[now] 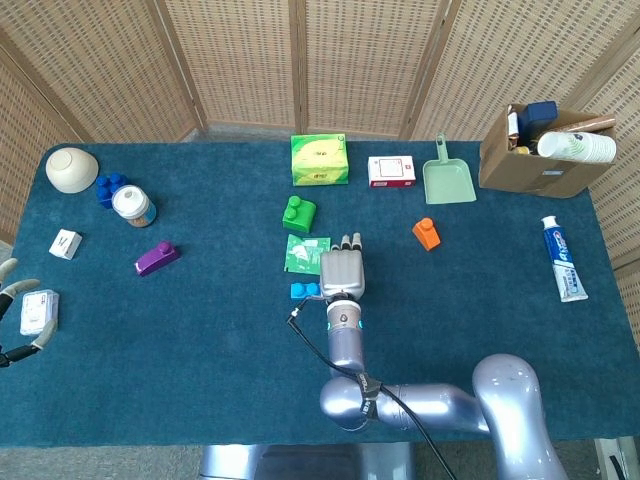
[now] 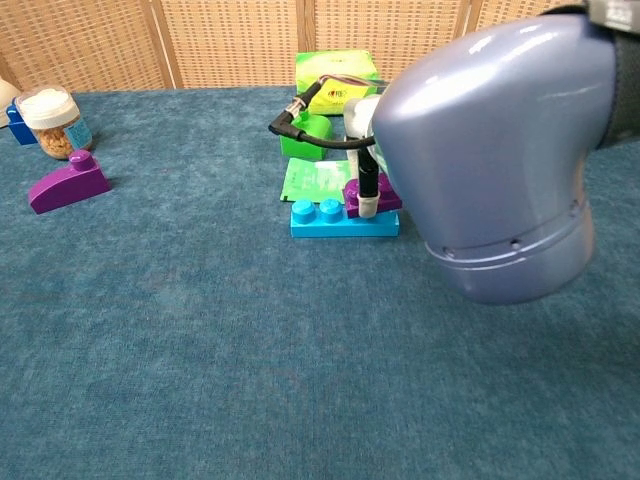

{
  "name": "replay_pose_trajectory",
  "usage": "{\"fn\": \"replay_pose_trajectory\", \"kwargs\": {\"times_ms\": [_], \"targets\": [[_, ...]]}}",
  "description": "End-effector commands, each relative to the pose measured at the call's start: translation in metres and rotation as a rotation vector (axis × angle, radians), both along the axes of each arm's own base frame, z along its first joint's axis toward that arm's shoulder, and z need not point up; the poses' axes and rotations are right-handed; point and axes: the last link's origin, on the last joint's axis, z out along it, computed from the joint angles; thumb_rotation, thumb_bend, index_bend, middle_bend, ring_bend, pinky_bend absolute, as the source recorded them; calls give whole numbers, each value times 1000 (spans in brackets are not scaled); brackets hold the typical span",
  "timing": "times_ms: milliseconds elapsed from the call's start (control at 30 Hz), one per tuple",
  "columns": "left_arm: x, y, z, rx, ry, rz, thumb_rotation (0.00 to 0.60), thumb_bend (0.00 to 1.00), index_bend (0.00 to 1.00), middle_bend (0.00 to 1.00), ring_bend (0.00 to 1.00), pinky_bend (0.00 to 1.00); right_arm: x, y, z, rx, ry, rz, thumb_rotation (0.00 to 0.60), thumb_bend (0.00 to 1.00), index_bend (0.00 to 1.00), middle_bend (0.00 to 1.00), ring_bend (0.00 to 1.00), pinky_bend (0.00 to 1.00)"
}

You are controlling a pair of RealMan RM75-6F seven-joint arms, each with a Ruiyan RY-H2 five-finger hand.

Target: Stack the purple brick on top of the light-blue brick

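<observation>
The light-blue brick (image 2: 330, 218) lies flat near mid-table, and only its left end (image 1: 303, 290) shows in the head view. A small purple brick (image 2: 381, 197) sits on its right half, pinched by my right hand (image 1: 342, 271), which covers it from above. One finger (image 2: 367, 197) stands against the brick's front face. A second purple piece, a wedge (image 1: 157, 258) (image 2: 68, 183), lies apart at the left. My left hand (image 1: 16, 318) hovers at the table's left edge, fingers spread, holding nothing.
A green packet (image 1: 306, 254) and a green brick (image 1: 298, 213) lie just behind the stack. An orange brick (image 1: 426, 233), a green box (image 1: 319, 159), a dustpan (image 1: 447, 177), a cardboard box (image 1: 545, 150), toothpaste (image 1: 565, 259), a jar (image 1: 132, 205) and a bowl (image 1: 71, 168) ring the table.
</observation>
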Motion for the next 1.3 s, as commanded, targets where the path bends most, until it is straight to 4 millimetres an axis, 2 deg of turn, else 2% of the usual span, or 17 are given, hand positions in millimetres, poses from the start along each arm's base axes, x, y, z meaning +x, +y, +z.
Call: {"fn": "replay_pose_trajectory", "kwargs": {"times_ms": [33,433,967,1300], "targets": [[0,0,-1,-2,-1,0,331,378,258,13,0,0,-1,-1,0,-1,2,-3,600,158,565,294,105,89],[0,2,-2,-7,-3,-4,329,379,258,12,0,0,-2,-4,2,-7,9,-12,600,151,556,288,105,89],[1,3,-3,-11,-6,-6,331,378,258,6,0,0,-6,-8,6,-4,31,-22,600,158,450,272,93,89],[5,4,-3,-18,-1,-27,334,379,257,8,0,0,-5,-2,22,-8,14,-24,600,159,400,249,77,89]]}}
